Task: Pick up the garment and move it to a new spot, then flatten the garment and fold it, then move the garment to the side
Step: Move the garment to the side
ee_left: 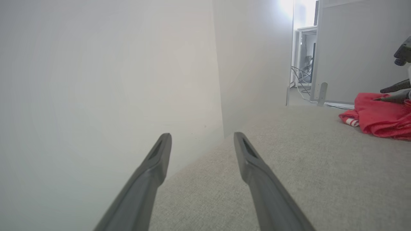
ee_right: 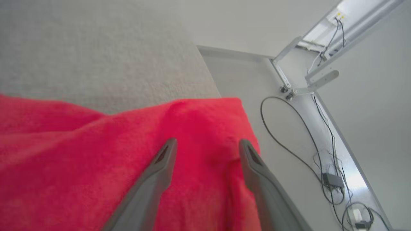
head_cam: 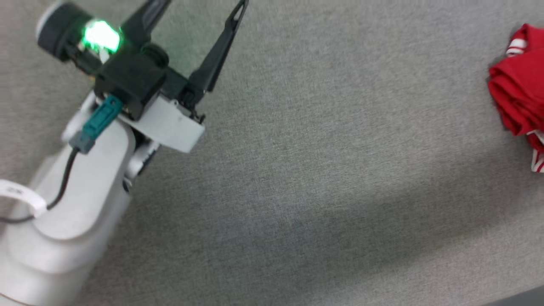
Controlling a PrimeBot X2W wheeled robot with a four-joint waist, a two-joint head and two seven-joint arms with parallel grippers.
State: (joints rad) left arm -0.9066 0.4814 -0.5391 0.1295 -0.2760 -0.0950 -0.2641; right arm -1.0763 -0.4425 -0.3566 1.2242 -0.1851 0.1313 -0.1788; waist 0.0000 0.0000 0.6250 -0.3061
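Left gripper: you have it spread wide with nothing between its fingers, well above the grey table, at 10 o'clock in the head view. The garment lies bunched at 3 o'clock by the table's edge, well apart from that gripper. Right gripper: jaws wide, red cloth under and between them, unclamped.
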